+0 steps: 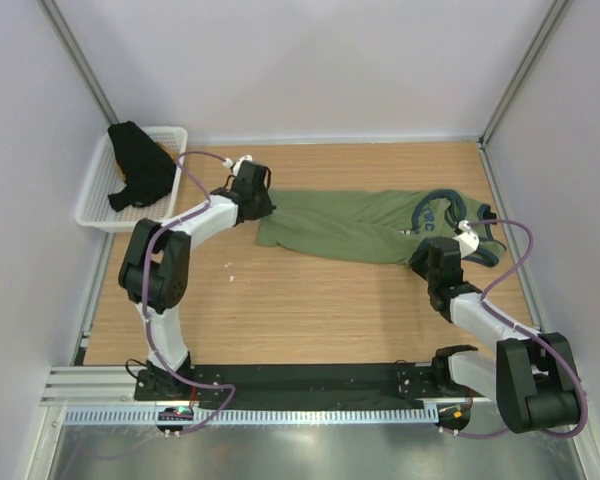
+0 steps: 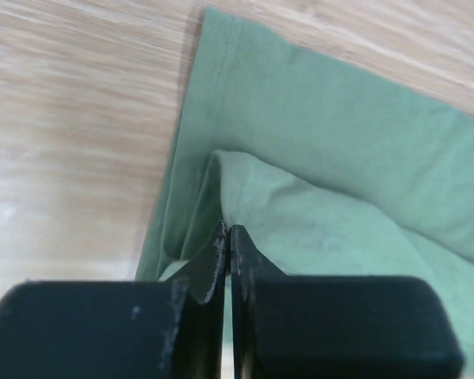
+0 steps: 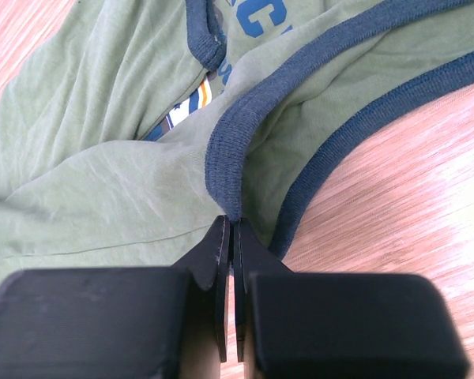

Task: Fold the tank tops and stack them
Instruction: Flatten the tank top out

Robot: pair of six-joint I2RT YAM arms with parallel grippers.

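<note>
The olive green tank top [image 1: 350, 225] lies stretched sideways across the wooden table, with its navy-trimmed neck and blue chest lettering at the right end. At its left hem end, my left gripper [image 1: 260, 212] is shut on a raised fold of the green cloth [image 2: 340, 158], and the left gripper [image 2: 227, 230] has its jaws pressed together on that fold. My right gripper [image 1: 425, 255] is shut on the navy armhole trim [image 3: 225, 170], where the right gripper [image 3: 232, 223] pinches the ribbed edge. The black tank top [image 1: 140, 165] lies crumpled in the basket.
A white mesh basket [image 1: 100, 222] sits at the table's far left corner, against the wall. White walls with metal posts close in the table on three sides. A black base rail [image 1: 280, 385] runs along the near edge between the arm bases.
</note>
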